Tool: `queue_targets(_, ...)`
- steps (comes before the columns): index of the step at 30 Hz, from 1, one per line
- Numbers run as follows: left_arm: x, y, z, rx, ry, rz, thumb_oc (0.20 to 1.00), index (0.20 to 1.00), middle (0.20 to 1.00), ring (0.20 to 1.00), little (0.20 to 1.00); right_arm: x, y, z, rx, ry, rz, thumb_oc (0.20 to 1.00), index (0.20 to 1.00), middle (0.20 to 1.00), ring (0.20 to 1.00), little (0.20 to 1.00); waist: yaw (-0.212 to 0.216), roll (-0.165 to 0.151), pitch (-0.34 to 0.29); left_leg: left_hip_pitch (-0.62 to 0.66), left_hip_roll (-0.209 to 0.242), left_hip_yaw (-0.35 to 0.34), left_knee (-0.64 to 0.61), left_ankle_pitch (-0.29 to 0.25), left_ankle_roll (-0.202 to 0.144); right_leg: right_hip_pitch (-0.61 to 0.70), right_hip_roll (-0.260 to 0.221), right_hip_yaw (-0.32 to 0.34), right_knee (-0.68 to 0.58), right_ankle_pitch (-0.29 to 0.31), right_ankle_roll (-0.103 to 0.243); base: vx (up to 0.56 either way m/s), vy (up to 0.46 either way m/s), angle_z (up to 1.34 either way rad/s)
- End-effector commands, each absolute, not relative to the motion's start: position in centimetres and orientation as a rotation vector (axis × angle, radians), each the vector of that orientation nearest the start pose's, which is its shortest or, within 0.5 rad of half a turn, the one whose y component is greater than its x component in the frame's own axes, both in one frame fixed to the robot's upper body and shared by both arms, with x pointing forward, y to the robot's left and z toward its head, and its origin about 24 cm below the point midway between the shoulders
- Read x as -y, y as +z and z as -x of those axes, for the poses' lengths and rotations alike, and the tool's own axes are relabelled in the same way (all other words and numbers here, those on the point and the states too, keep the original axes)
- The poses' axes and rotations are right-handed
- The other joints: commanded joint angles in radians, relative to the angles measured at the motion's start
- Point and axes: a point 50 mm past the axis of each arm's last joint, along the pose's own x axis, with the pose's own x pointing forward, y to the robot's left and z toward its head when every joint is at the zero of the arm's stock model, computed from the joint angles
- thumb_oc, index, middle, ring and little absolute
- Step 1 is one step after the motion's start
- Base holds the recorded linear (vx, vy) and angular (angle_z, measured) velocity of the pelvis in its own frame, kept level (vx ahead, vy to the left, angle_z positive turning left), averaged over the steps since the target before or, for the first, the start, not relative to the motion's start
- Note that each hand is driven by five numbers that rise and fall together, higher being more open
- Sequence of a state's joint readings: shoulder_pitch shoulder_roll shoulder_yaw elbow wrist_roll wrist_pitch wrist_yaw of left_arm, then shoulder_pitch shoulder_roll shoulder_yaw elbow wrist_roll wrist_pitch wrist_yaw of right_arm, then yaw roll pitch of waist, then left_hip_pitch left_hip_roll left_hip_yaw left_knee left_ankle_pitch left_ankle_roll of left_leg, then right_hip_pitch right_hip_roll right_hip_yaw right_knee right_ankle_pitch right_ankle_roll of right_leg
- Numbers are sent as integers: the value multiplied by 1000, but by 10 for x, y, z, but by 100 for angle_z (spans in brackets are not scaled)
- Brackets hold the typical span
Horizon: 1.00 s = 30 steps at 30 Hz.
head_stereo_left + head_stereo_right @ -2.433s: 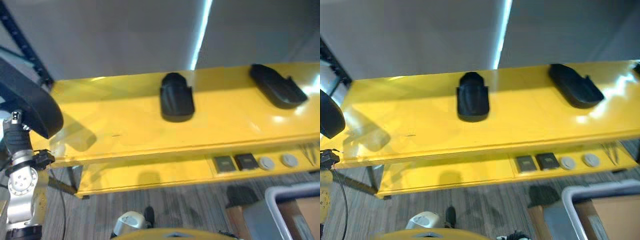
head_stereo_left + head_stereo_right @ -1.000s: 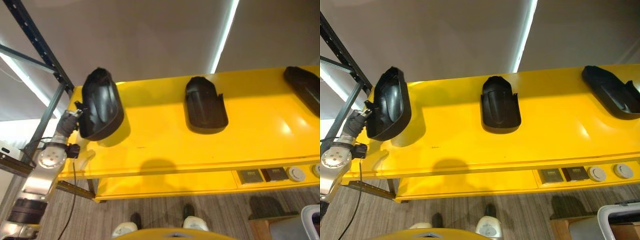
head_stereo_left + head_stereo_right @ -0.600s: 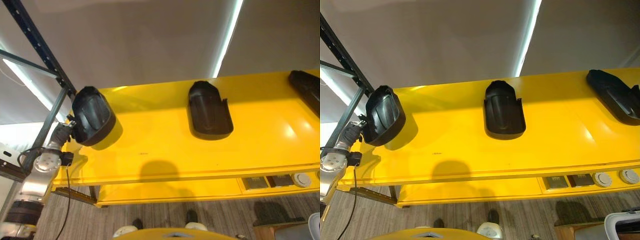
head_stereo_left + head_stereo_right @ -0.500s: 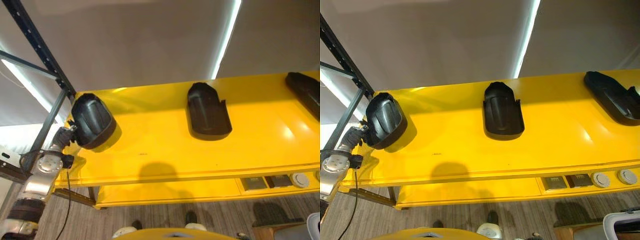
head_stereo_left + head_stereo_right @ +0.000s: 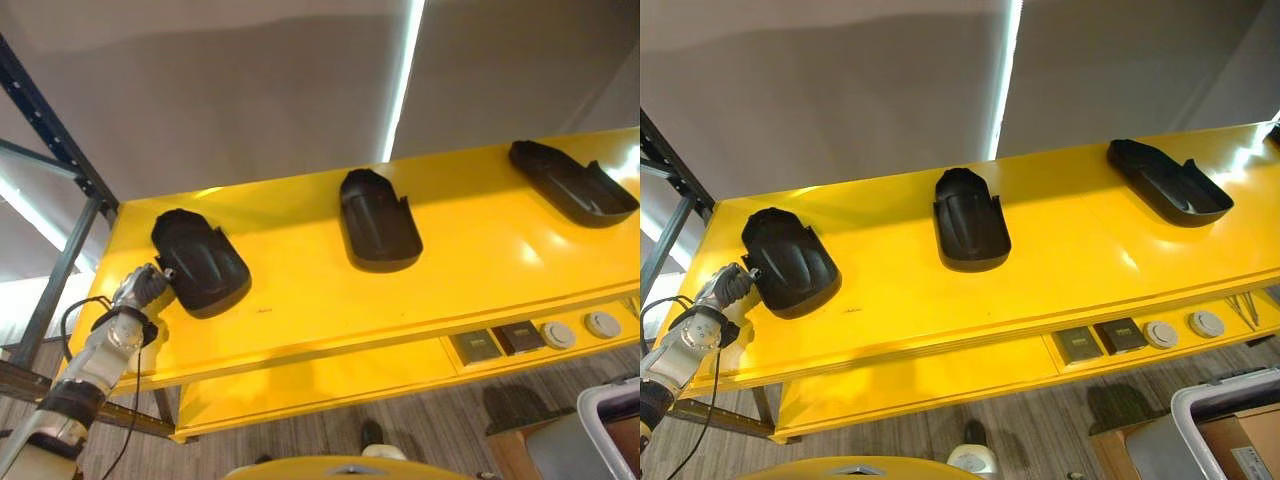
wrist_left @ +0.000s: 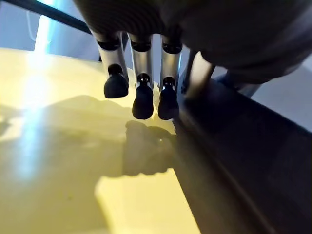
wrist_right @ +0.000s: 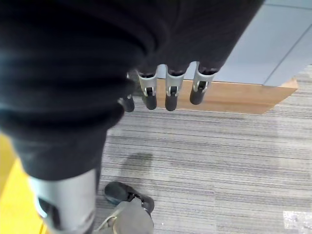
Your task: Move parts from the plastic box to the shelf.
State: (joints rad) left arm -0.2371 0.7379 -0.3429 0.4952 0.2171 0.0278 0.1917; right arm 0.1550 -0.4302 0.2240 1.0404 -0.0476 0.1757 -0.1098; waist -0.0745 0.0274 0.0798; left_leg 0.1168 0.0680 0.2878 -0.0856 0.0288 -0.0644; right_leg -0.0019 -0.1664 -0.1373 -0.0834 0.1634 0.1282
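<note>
A black moulded part (image 5: 200, 262) lies hollow side up on the left end of the yellow shelf (image 5: 300, 300). My left hand (image 5: 140, 288) is at that part's near-left rim, curled on its edge. In the left wrist view its fingers (image 6: 142, 102) hang just over the shelf beside the part (image 6: 243, 146). A second black part (image 5: 378, 222) lies mid-shelf and a third (image 5: 572, 184) at the right. The grey plastic box (image 5: 1200, 410) shows at the lower right. My right hand (image 7: 170, 95) hangs over the carpet, fingers relaxed, holding nothing.
A lower yellow ledge carries two dark square pieces (image 5: 497, 340) and two round discs (image 5: 580, 328). A dark blue rack upright (image 5: 40, 130) stands at the shelf's left end. A brown box (image 5: 1240, 445) sits beside the plastic box.
My left hand has brought the black part down from tilted in the air to lying on the shelf's left end. The camera has also shifted, so the whole shelf sits differently in view.
</note>
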Motion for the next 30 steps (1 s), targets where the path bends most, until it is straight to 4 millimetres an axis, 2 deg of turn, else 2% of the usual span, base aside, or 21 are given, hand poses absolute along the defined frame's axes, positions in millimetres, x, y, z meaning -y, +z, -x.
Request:
queue_targets(1,-300,85,-310,-51,99,-1301,200,200,200,200,200,322,-132,-58,-1363,-113,725,1000,1000,1000,1000,1000,-9,21,30,-39,23,31,72,-36,12,32,3,-5,64,-114,48,32,48,-7)
queue_targets(7,-315,94,-313,-75,58,-1508,200,200,200,200,200,334,-126,-62,-1364,-113,757,1000,1000,1000,1000,1000,-27,31,30,-36,19,43,73,-39,11,27,0,3,64,-113,52,25,49,-5)
queue_targets(9,-320,96,-313,-93,61,-1529,200,200,200,200,200,337,-124,-64,-1360,-114,764,1000,1000,1000,1000,1000,-30,34,31,-37,18,43,75,-41,12,25,0,6,64,-112,53,11,46,0)
queue_targets(17,-345,96,-305,-212,117,-1566,200,200,200,200,200,343,-120,-67,-1352,-115,779,1000,1000,1000,1000,1000,-29,38,31,-40,9,43,80,-44,15,20,-2,12,60,-106,56,3,26,0)
queue_targets(26,-347,88,-305,-263,136,-1497,200,200,200,200,200,341,-120,-70,-1339,-109,775,1000,1000,1000,1000,1000,-26,31,29,-38,8,40,82,-47,18,20,-2,10,67,-110,57,0,0,0)
queue_targets(27,-346,85,-305,-277,141,-1480,1000,1000,1000,1000,1000,340,-121,-70,-1338,-108,773,1000,1000,1000,1000,1000,-26,30,30,-38,8,40,81,-47,18,21,-1,11,67,-110,57,0,0,0)
queue_targets(30,-344,81,-305,-289,155,-1449,1000,1000,1000,1000,1000,338,-122,-71,-1339,-104,770,1000,1000,1000,1000,1000,-25,28,30,-37,9,40,81,-47,19,20,-1,11,68,-111,56,0,0,0)
